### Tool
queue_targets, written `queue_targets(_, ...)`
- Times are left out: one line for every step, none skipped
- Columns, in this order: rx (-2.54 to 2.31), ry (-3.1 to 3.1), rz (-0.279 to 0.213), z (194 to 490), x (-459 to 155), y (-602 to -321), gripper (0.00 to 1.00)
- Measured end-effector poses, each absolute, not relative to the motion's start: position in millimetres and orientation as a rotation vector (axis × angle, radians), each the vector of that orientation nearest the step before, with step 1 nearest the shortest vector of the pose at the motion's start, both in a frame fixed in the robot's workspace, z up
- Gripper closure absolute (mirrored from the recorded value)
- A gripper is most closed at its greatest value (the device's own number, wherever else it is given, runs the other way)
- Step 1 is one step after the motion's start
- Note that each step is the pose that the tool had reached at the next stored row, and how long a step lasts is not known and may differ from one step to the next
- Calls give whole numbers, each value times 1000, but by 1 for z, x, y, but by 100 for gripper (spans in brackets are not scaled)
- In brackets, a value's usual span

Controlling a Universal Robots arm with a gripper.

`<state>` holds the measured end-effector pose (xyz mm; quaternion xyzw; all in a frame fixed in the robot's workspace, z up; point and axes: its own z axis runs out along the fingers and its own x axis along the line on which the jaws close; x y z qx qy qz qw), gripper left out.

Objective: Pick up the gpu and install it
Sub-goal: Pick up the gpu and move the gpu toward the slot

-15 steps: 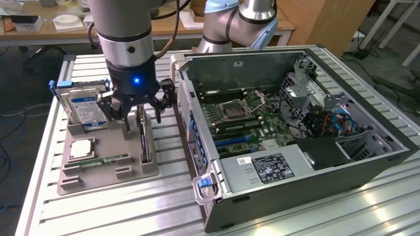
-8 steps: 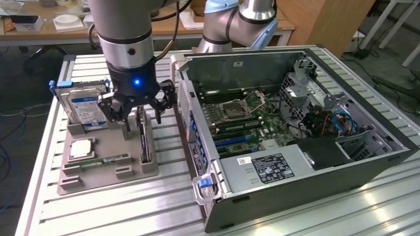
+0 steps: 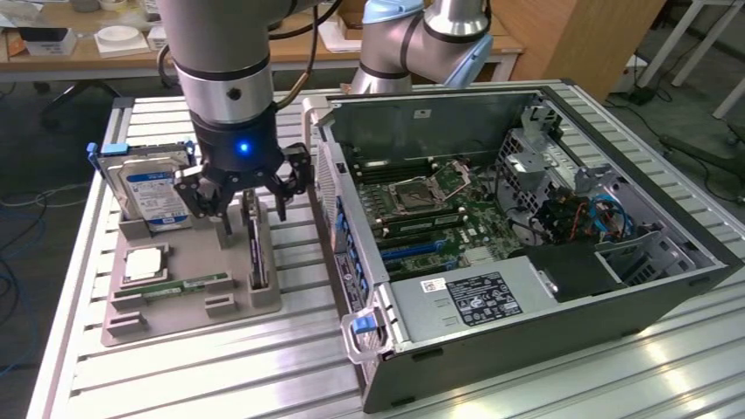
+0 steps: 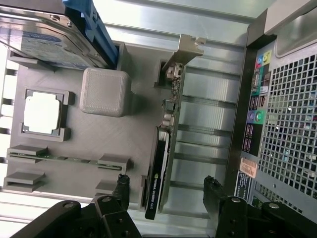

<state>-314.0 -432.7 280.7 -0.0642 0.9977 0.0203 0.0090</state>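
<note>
Though the lettering on the gpu (image 4: 157, 184) is too small for me to read, I can make out a blue label on the hard drive (image 3: 152, 196) and a white sticker (image 3: 475, 298) inside the open computer case (image 3: 547, 345). Arm points straight down over the grey tray (image 3: 209, 249), gripper (image 3: 247, 199) spread wide, grasping nothing, a finger either side of the gpu. Gpu stands on edge in its tray slot, near the processor (image 3: 146, 262) and memory stick (image 3: 187, 285).

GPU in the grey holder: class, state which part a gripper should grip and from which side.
Come from above and close the jaws across its two flat faces. The GPU stands on edge in the grey holder's slot, thin and upright, so only its upper edge is free.
</note>
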Motion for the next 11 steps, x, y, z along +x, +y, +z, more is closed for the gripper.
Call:
queue_targets(-201,3117,63,280,-314,-433,29)
queue_targets(-201,3117,63,280,-314,-433,29)
queue_targets(-201,3117,63,280,-314,-433,29)
queue_targets(-201,3117,63,280,-314,-433,29)
queue_targets(-201,3117,63,280,-314,-433,29)
queue_targets(-201,3117,63,279,-313,-433,29)
queue_targets(-201,3117,63,279,-313,-433,29)
queue_targets(-201,3117,63,279,-313,-433,29)
queue_targets(-201,3116,64,278,-313,-433,29)
queue_targets(-201,3116,63,278,-313,-433,29)
queue_targets(-201,3117,63,278,-313,-433,29)
